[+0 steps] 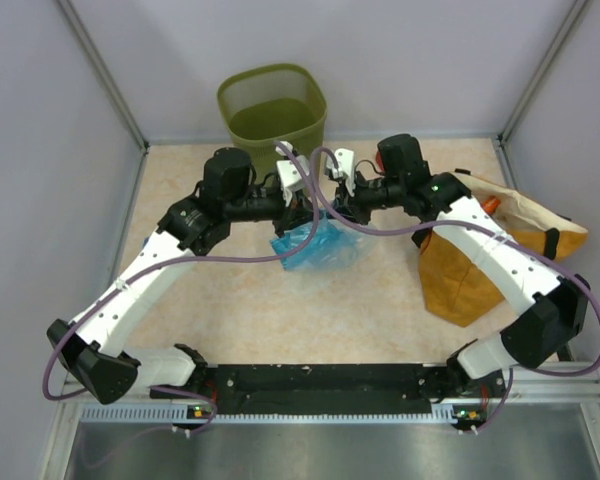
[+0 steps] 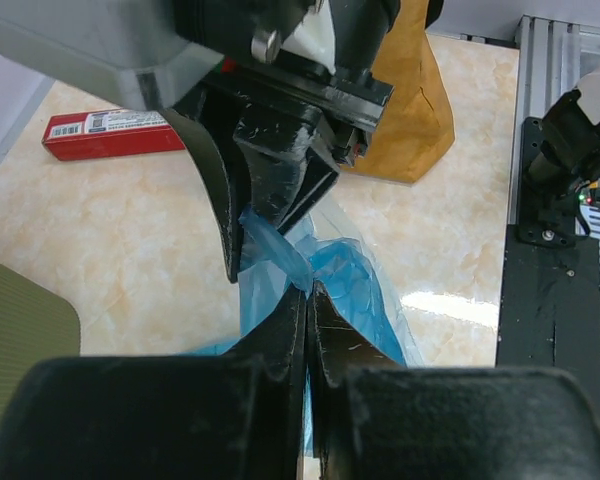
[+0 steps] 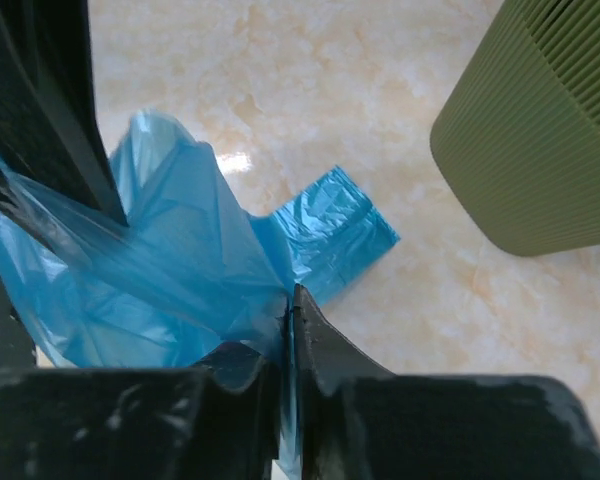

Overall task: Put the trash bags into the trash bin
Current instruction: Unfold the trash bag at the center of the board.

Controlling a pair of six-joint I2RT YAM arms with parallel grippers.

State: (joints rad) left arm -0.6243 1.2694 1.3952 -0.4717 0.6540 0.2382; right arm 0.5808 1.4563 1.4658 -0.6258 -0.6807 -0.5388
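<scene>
Both claws met over mid-worktop (image 1: 240,300), fingertips almost touching. The left claw (image 2: 308,292) was pinched tight on a pleat of the trash bag (image 2: 355,285). The right claw (image 3: 290,298) was likewise clamped on the same blue film, no gap showing between its fingers. The bag was bunched and crinkled, hanging from the two pinches toward the near side. Whether its lower end rested on the worktop, could not tell. A small folded square (image 3: 332,235) of the same film lay flat just beneath.

The trash bin (image 1: 272,110) stood at the far edge, just beyond the claws and a little to the left, so the left arm looked marginally nearer. Judgement: the carry runs straight away from the bases, up over the rim.

The mustard sack (image 1: 465,275) lay right and the red box (image 2: 115,133) behind the right arm, both clear of that line.
</scene>
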